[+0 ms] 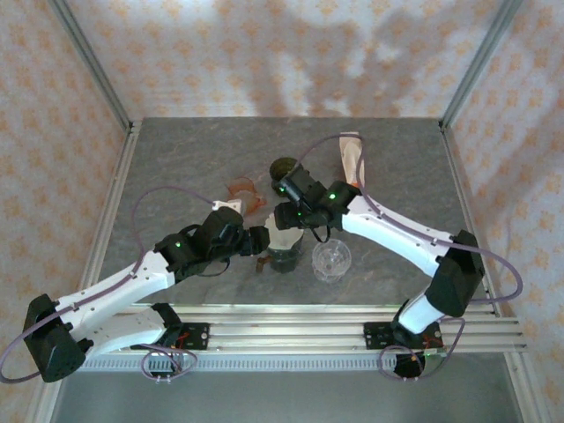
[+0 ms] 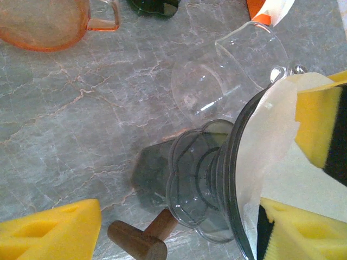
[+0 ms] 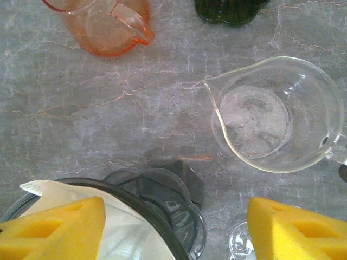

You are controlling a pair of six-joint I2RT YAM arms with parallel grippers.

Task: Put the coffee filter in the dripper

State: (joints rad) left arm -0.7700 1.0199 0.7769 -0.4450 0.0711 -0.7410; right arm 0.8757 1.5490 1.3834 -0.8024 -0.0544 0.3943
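Coffee filter point(image 2: 271, 146) sits inside the dripper point(image 2: 203, 184) near the middle of the bench's point(image 1: 176, 159) near edge; right end effector point(image 3: 176, 201), jaws apart, reaches into the paper from the far side, while left end effector point(image 2: 180, 205), also apart, flanks the dripper from the left.

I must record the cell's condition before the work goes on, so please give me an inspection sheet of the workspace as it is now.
Surface: grey marbled tabletop, no spills seen.
Job's things: white paper coffee filter lies in the smoky grey transparent dripper.
Clutter: clear glass carafe, orange glass cup, dark green object, orange-and-white packet, brown wooden handle at the dripper's base.
Grippers: left gripper open at the dripper; right gripper open, one yellow pad over the filter.
Cables: purple cables run in loose loops.
Surroundings: floral-patterned walls, aluminium frame posts.
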